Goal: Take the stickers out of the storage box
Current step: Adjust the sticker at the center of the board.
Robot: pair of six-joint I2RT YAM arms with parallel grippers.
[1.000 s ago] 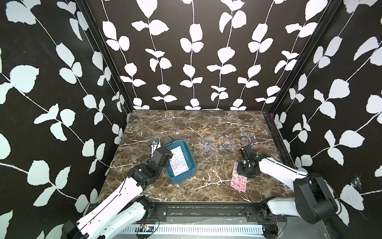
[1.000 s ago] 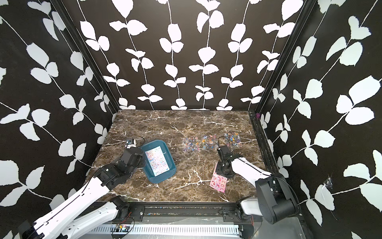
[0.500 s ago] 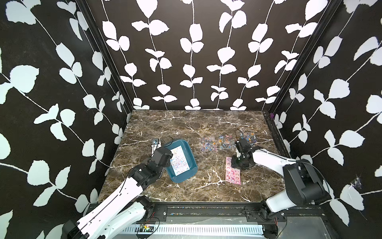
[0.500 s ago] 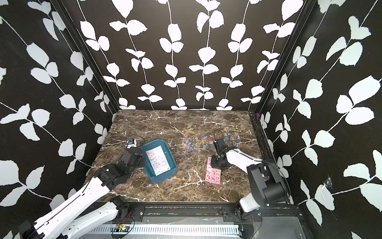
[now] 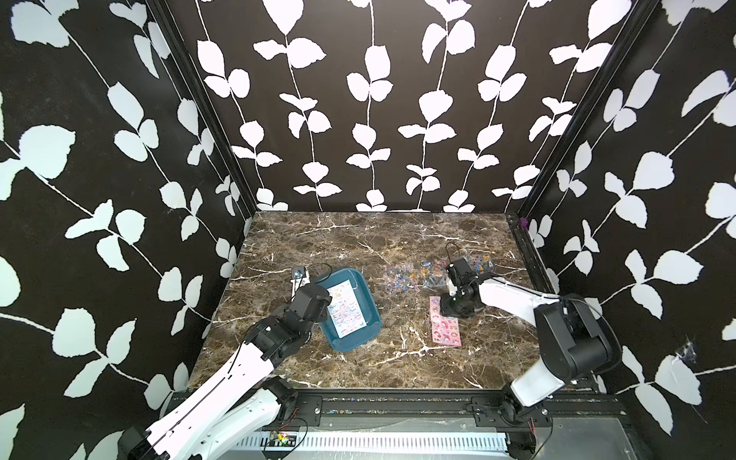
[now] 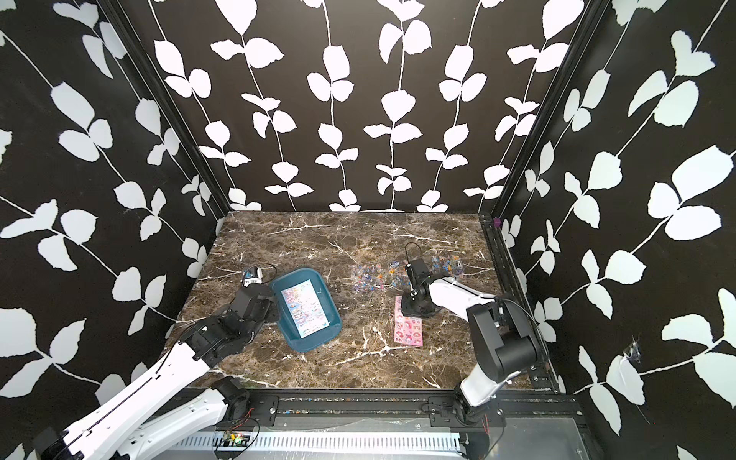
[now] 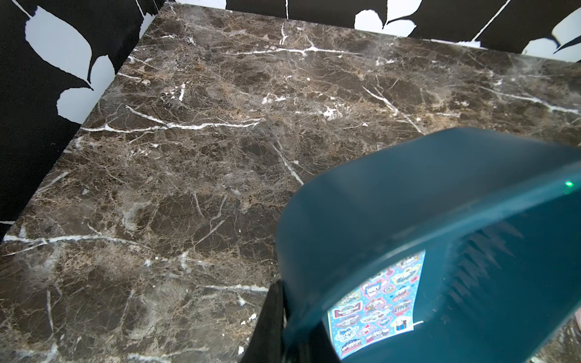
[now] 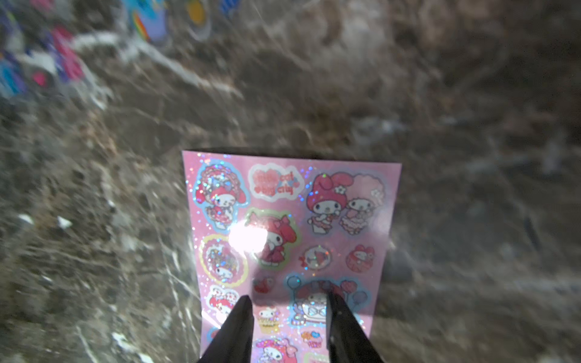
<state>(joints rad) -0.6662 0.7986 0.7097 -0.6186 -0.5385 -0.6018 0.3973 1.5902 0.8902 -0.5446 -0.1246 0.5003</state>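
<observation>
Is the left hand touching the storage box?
Touching. The left wrist view shows the left hand clamped on the rim of the storage box, no gap visible.

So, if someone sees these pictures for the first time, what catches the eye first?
Probably the teal storage box left of centre on the marble table, a light-blue sticker sheet inside, with the left gripper shut on its rim. Next, the pink sticker sheet lying flat to its right, with the open right gripper over its far end.
</observation>
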